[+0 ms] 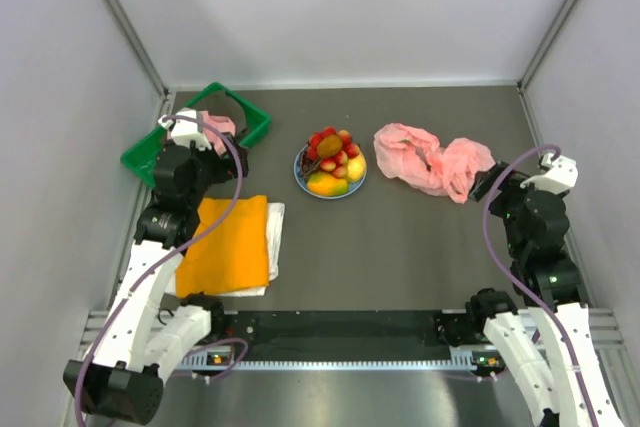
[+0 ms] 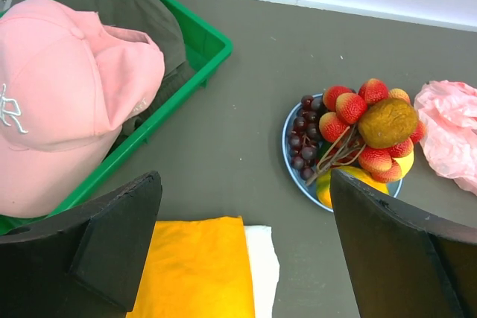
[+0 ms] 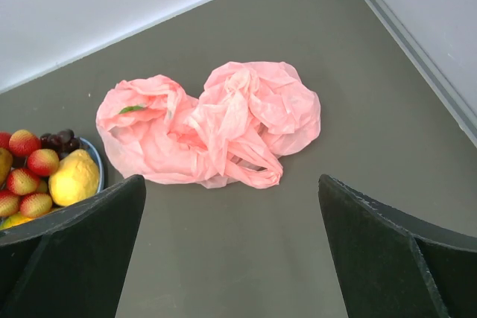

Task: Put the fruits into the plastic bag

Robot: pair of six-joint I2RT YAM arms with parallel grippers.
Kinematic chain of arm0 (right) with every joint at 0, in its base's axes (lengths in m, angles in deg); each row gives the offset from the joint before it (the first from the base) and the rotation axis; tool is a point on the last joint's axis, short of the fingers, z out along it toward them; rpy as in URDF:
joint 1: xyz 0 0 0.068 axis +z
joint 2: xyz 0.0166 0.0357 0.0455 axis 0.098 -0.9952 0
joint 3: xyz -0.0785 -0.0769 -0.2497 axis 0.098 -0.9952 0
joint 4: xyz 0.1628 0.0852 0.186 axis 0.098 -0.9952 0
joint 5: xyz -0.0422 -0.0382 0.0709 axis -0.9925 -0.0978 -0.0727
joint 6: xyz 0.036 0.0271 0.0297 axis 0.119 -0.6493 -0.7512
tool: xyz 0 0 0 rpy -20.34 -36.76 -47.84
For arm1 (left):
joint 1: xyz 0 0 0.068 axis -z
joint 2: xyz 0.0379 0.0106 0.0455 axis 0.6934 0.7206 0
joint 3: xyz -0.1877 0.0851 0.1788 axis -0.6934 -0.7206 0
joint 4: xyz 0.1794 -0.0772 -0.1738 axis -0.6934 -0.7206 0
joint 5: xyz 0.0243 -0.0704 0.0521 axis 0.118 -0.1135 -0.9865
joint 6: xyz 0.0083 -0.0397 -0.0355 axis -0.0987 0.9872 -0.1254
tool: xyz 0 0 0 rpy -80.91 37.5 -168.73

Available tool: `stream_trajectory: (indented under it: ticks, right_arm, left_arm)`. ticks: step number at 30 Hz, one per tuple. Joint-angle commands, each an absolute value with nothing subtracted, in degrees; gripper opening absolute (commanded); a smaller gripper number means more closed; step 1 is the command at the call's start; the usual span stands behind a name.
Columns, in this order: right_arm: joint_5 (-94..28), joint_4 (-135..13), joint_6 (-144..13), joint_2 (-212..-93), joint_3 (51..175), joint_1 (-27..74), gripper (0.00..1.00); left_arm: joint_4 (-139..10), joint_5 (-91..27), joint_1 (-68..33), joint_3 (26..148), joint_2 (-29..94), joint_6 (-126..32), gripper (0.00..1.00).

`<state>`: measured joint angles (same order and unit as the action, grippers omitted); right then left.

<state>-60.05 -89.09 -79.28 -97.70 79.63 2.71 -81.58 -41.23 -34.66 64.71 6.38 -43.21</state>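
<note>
Resting on the dark grey tabletop [image 1: 400,237], the small toy fruits [image 1: 331,159] sit heaped on a light blue round plate [image 2: 296,182] near the middle. The heap holds red bumpy berries, a brown kiwi [image 2: 387,122] on top, dark grapes [image 2: 304,139] at the left side, a yellow lemon [image 3: 73,178] at the right side and an orange-yellow mango [image 1: 326,185] at the near edge. No fruit lies inside the crumpled translucent pink plastic bag [image 3: 212,124], which lies bunched on the tabletop to the right of the plate, close to it but not touching. The left claw [image 2: 246,258] hangs above the tabletop with its jaws spread wide, gripping nothing. Beneath it lies a folded orange cloth [image 2: 197,266] on top of a white cloth [image 2: 262,258]. A green plastic tray [image 2: 201,46] at the far left holds a pink fabric cap [image 2: 67,94] over dark grey fabric [image 2: 141,13]. The right claw [image 3: 231,251] is likewise spread wide and empty, hanging at the right end of the bag and facing it.
</note>
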Motion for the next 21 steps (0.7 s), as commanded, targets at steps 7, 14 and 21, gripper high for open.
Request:
stream_trajectory:
  ticks: [7, 14, 21]
  right_arm:
    - [-59.2, -88.3, -78.6, -98.5, 80.8, 2.4, 0.99]
    - [-57.0, -90.0, -78.3, -100.9, 83.2, 2.4, 0.99]
    - [-51.5, -94.9, -77.2, -112.6, 90.5, 2.4, 0.94]
  left_arm:
    - [-79.8, -42.6, -34.9, 65.0, 6.6, -43.7, 0.99]
    - [-79.5, -41.7, -34.9, 64.1, 5.4, -43.9, 0.99]
    - [-79.0, -35.2, -34.9, 64.0, 6.8, -43.4, 0.99]
